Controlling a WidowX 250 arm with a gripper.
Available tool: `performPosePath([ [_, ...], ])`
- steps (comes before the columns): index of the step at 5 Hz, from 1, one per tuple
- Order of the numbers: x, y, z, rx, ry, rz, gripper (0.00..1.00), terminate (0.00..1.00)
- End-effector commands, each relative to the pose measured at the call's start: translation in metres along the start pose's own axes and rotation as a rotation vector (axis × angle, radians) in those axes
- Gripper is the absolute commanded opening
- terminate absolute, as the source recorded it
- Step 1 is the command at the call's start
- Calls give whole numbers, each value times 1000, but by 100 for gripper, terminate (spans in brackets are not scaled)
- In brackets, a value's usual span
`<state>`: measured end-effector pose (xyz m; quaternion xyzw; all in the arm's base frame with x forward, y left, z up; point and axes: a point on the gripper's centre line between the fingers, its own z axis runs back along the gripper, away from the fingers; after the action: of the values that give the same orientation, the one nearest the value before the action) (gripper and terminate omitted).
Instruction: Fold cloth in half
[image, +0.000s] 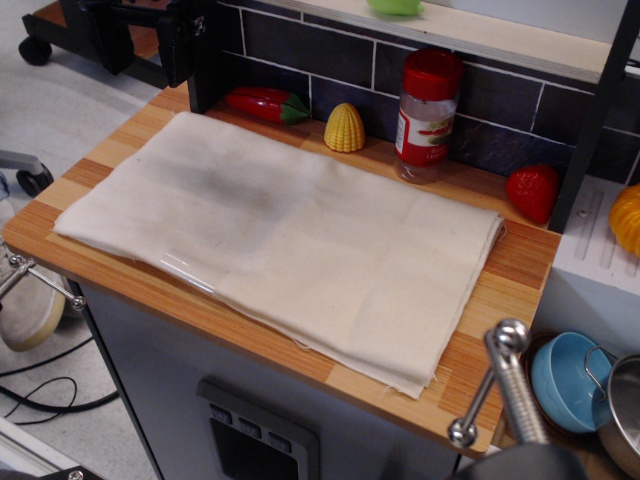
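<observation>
Lay spread across most of the wooden table (505, 275): the cloth (285, 235), cream, layered, flat, its left corner near the table's left edge, its frayed right end close to the right edge, its near corner almost at the front edge. Showed a greyish shadowed patch left of centre. At the back left corner, above the cloth, hung the dark robot arm and gripper (160, 40), mostly cut off by the top of the view; could not tell how the jaws stood or whether anything was held. Just right of that, along the back edge, lay a red toy pepper (262, 103) with a green stem, then a yellow toy corn (344, 128), both apart from the cloth's far edge. Further right stood a spice jar (427, 117) with a red lid, upright, just beside the cloth's back edge. At the back right corner rested a red toy strawberry (531, 192). Beyond the right edge: a metal pot (510, 385), a blue cup (570, 380), and part of an orange toy (626, 220).
</observation>
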<state>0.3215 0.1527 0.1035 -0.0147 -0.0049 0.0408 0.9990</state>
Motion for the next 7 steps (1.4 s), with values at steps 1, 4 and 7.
performPosePath([
  [1, 0, 0, 0, 0, 0, 0, 100, 0],
  [4, -7, 50, -46, 17, -119, -116, 100, 0],
  [7, -9, 57, -86, 46, -104, -104, 100, 0],
])
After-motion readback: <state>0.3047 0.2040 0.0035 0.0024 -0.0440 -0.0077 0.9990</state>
